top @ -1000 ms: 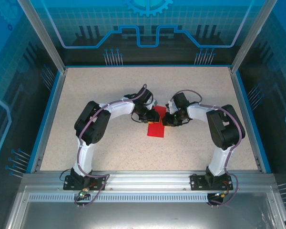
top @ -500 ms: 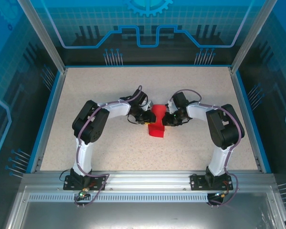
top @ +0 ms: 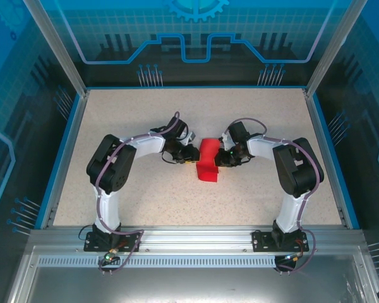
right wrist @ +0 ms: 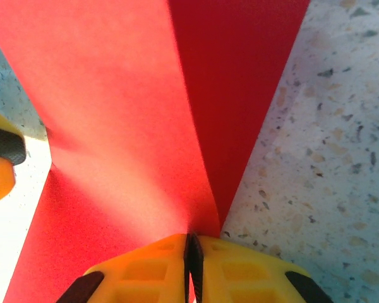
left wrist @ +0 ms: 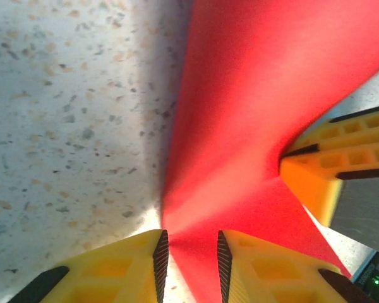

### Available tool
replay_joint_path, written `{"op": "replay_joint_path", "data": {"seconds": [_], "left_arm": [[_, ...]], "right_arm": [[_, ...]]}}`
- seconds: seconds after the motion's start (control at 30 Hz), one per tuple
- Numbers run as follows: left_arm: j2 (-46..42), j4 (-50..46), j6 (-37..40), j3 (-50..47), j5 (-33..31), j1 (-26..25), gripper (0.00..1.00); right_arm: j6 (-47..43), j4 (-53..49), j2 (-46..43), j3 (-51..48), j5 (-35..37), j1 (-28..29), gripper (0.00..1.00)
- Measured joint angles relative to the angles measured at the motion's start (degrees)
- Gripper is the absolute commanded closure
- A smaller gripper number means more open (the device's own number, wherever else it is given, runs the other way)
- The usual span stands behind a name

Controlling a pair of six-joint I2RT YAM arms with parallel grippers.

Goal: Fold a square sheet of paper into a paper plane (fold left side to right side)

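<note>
Right pincer (right wrist: 191, 252) pinches the red paper (top: 208, 159); left pincer (left wrist: 189, 259) stands apart around it

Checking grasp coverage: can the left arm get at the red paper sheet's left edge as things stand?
Probably yes: the left tool already straddles the thin red paper sheet at that edge, and the right tool pinches the opposite side, clear of it.

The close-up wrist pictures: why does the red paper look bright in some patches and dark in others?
Left wrist view: the thin bright red paper sheet glows near the yellow fingers and throws a soft shadow on the speckled table. Right wrist view: its left face is lit, its right face shaded darker.
</note>
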Motion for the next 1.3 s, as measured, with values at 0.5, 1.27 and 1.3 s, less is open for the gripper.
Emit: {"op": "replay_joint_path", "data": {"seconds": [0.5,1.27,1.3], "left_arm": [[5.38,0.55,-0.04,6.03,1.01,-4.13,0.69],[5.35,5.4,-1.36,2.58,1.27,-4.02,0.71],[5.35,5.4,-1.36,2.58,1.27,-4.02,0.71]], "right_arm": [[0.02,0.04,-0.02,0.07,-0.26,0.04,0.87],[1.33,2.14,1.68,8.74,-4.98,-1.42,0.87],[1.49,2.4,2.8,9.51,-5.14,-1.42,0.87]]}}
